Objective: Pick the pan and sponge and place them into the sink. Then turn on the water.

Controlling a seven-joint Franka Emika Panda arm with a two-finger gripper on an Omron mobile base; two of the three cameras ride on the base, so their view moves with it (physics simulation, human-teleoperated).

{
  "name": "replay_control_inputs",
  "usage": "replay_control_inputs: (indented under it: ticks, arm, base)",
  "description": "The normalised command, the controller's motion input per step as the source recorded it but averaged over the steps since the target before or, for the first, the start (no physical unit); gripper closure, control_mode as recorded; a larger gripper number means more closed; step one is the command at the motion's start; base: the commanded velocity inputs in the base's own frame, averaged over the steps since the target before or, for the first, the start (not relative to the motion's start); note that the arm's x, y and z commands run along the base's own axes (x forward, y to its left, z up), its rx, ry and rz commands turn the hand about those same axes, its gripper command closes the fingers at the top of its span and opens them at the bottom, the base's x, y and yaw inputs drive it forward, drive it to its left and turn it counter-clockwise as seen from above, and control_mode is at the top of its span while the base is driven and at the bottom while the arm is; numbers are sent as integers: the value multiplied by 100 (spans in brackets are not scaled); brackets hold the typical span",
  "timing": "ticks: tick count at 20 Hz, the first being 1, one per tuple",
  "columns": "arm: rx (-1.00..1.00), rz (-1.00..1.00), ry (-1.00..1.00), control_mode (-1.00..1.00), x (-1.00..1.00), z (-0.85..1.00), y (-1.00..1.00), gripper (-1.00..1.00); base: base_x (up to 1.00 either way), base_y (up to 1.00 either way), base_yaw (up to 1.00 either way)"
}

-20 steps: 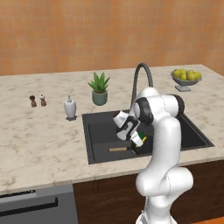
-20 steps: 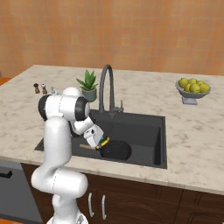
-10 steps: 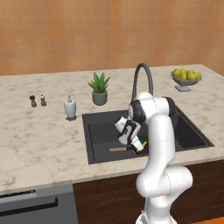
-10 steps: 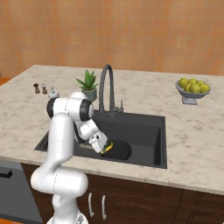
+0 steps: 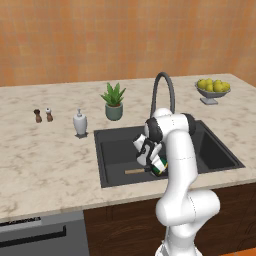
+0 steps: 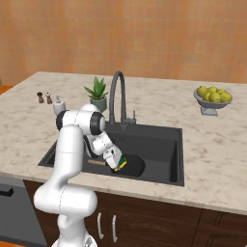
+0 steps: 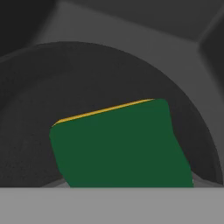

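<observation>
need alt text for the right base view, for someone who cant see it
A white robot arm lowers its end effector, holding a yellow-green sponge, over a black pan lying in a dark sink. A faucet arches behind; potted plant and fruit bowl sit on the marble counter.

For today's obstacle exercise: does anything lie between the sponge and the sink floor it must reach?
Yes: the pan already lies in the sink, directly beneath the sponge at the hand. The sponge would land on the pan rather than the bare basin floor.
</observation>
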Motion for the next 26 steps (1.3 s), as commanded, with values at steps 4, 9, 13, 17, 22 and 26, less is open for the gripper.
replay_control_inputs:
  ticks: [4,9,13,17,22,26]
  arm:
    - [0,0,-2,-100,5,-12,-1,-100]
    - [0,0,-14,-100,-9,10,7,-100]
    - [0,0,-15,-100,-1,26,33,-100]
    - [0,0,-26,-100,-21,58,32,-100]
    - [-2,0,-37,-100,-57,74,71,-100]
    - [-3,1,-35,-100,-92,54,79,-100]
  base:
    - [0,0,0]
    - [0,0,0]
    - [0,0,0]
    - [0,0,0]
    - [0,0,0]
    - [0,0,0]
